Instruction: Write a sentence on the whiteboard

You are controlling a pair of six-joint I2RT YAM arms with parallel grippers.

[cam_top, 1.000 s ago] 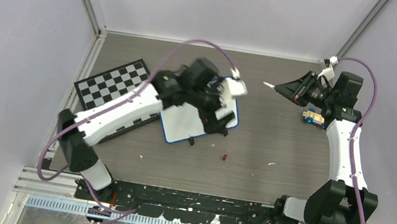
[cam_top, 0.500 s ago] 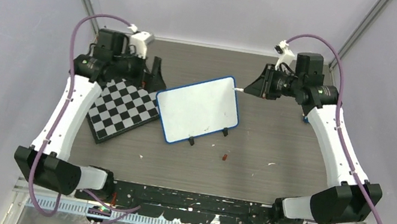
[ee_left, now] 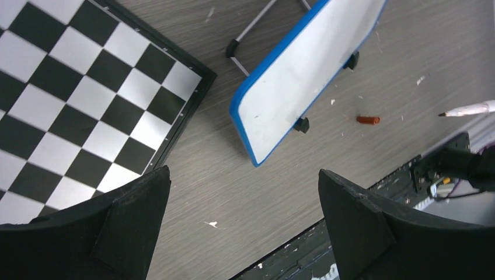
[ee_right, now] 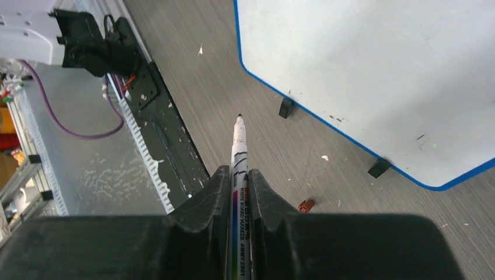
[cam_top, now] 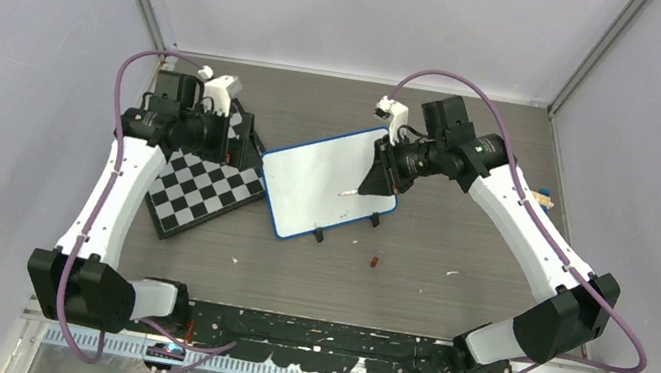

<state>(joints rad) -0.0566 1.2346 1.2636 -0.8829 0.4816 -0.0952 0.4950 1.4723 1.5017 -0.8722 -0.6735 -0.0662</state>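
Observation:
The whiteboard [cam_top: 317,184], blue-framed on black clip feet [cam_top: 318,236], lies tilted mid-table; it also appears in the wrist views [ee_left: 297,64] [ee_right: 373,70]. No sentence shows on its white face. My right gripper [cam_top: 377,176] [ee_right: 239,172] hovers over the board's right part, shut on a white marker [cam_top: 353,190] [ee_right: 239,146] whose uncapped tip points down toward the board's near edge. At the back left my left gripper [cam_top: 248,137] [ee_left: 243,172] stands open and empty above the chessboard's far corner.
The black-and-white chessboard [cam_top: 204,188] [ee_left: 76,99] lies left of the whiteboard, almost touching it. A small reddish-brown marker cap [cam_top: 375,262] [ee_right: 306,205] lies on the table near the board's front feet. The black base rail [cam_top: 332,334] runs along the near edge.
My left arm has swung off the whiteboard to the back left. The right arm has carried the marker from the far right to over the board.

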